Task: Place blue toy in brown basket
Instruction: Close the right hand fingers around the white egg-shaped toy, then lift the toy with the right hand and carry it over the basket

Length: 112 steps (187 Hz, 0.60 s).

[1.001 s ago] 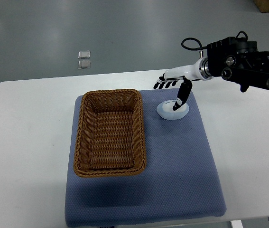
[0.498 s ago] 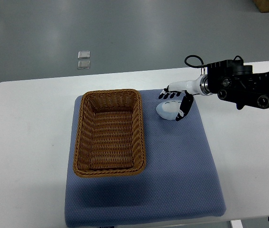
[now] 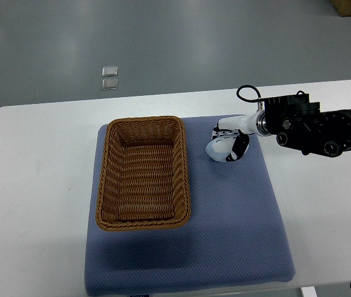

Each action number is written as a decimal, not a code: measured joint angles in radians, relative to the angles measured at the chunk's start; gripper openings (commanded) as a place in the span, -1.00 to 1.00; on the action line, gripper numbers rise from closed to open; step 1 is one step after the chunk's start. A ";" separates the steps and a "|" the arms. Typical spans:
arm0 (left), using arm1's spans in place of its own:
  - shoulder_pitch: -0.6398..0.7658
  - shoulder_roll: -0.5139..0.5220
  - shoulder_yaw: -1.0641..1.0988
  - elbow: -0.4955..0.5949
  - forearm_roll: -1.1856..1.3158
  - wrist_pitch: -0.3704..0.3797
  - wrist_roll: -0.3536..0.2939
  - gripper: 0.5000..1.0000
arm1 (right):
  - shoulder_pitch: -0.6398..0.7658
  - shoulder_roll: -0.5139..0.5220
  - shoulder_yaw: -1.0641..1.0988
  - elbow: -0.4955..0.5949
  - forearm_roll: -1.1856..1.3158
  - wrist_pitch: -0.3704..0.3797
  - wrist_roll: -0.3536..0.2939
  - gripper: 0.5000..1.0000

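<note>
White table [image 3: 39, 185], empty brown basket [image 3: 143, 172] (on blue mat [image 3: 237, 223]), right robot hand [image 3: 229, 139] clasping blue toy [image 3: 217, 148]

A white table [image 3: 39, 185] with rounded corners carried everything. Directly on it lay a blue-grey mat [image 3: 237, 235], spread across the middle and reaching to the table's six o'clock edge. The bare white top showed at nine o'clock and three o'clock of the mat, and as a narrow strip at twelve o'clock. Beyond the table's far edge was grey floor [image 3: 163, 37], where two small pale squares [image 3: 109, 77] lay at eleven o'clock.
</note>
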 measured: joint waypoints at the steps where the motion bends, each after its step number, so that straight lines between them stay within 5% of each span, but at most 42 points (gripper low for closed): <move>1: 0.000 0.000 0.000 0.000 0.000 0.000 0.000 1.00 | 0.000 0.000 0.000 0.000 0.000 0.000 0.000 -0.81; 41: 0.000 0.000 0.000 0.000 -0.001 0.000 0.000 1.00 | 0.050 -0.055 0.017 0.022 0.012 0.040 0.001 -0.82; 80: 0.000 0.000 -0.002 0.001 -0.002 0.001 0.000 1.00 | 0.202 -0.126 0.030 0.150 0.084 0.068 0.001 -0.78; 112: 0.000 0.000 -0.002 0.002 -0.002 0.001 0.000 1.00 | 0.310 -0.099 0.036 0.198 0.220 0.091 0.000 -0.73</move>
